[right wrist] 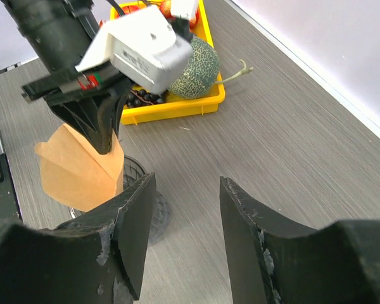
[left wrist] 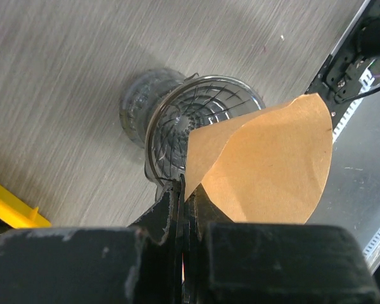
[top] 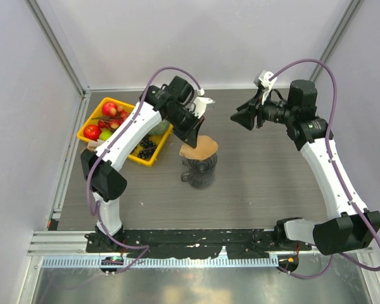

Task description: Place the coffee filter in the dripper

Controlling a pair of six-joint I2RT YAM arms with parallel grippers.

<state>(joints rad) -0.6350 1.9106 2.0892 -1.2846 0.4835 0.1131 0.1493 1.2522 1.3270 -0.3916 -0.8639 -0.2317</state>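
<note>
My left gripper (top: 193,134) is shut on the edge of the coffee filter (top: 199,148), a light-brown paper fan, and holds it just above the dripper (top: 199,171). The dripper is a clear ribbed glass cup standing mid-table. In the left wrist view the filter (left wrist: 269,164) hangs over the right part of the dripper's rim (left wrist: 206,117), and my left gripper (left wrist: 189,190) pinches its corner. My right gripper (top: 242,117) is open and empty, raised to the right of the dripper. In the right wrist view (right wrist: 187,190) the filter (right wrist: 76,171) shows at the left.
A yellow fruit tray (top: 96,120) with apples, grapes and a melon (right wrist: 193,69) stands at the back left, close behind the left arm. The table's near edge carries the black arm rail (top: 190,237). White walls close in the back and sides.
</note>
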